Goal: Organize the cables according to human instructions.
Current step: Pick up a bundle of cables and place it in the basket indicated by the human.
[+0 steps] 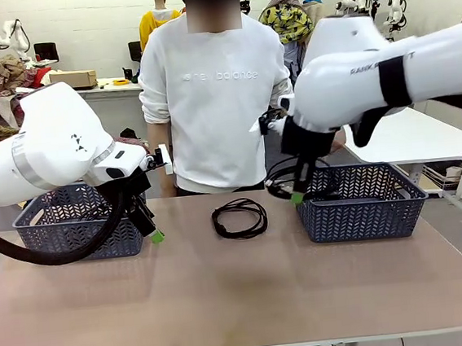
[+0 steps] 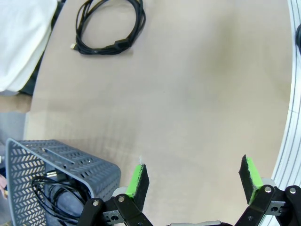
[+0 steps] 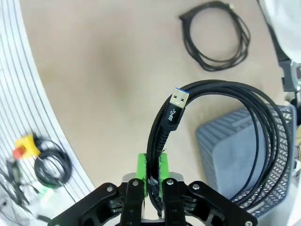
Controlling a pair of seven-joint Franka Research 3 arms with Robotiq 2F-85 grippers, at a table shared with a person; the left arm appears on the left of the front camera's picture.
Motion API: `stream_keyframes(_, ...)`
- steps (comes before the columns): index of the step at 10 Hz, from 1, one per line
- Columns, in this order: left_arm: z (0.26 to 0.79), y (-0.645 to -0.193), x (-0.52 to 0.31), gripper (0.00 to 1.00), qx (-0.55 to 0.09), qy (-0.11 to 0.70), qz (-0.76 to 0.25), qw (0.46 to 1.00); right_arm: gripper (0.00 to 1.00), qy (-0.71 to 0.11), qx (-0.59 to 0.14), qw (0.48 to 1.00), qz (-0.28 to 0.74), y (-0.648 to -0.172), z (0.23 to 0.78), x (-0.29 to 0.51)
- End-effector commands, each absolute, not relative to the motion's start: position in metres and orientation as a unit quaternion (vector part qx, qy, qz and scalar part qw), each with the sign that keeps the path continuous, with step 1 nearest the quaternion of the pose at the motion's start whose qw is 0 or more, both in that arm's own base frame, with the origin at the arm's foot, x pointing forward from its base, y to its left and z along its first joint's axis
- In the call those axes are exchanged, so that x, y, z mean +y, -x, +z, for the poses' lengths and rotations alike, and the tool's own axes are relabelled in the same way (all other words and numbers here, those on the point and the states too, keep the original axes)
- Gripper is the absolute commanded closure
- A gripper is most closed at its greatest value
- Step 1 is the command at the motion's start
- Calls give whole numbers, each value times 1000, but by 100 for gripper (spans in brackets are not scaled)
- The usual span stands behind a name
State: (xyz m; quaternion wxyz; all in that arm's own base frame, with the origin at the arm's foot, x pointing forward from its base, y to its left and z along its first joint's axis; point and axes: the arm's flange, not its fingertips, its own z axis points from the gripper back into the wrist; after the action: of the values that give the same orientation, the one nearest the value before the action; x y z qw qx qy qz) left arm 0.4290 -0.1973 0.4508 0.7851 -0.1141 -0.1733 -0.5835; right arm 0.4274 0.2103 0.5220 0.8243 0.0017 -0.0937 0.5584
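One braided cable (image 3: 160, 132) sits pinched in my right claw (image 3: 153, 165), clamped near its plug, coil dangling at the right basket's (image 1: 358, 214) corner. Left claw (image 2: 193, 176) gapes wide, empty. Cable's likely light, floppy, grippy; best to pinch several loops together.

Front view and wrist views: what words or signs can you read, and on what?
"new balance": faint, on the person's white sweatshirt.
"RANK": on the right arm, rest hidden.
"SS": with a USB sign, on the plug of the cable in the right gripper.
Nothing else is readable.
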Motion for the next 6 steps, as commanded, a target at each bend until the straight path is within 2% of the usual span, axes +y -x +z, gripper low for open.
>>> stream_keyframes(1, 451, -429, -195, 0, -175, 113, -582, 786, 100, 4, -98, 786, 610, -452, 529, 173)
stream_keyframes(6, 451, -429, -195, 0, -175, 113, -582, 786, 100, -11, -108, 768, 631, -517, 513, 99)
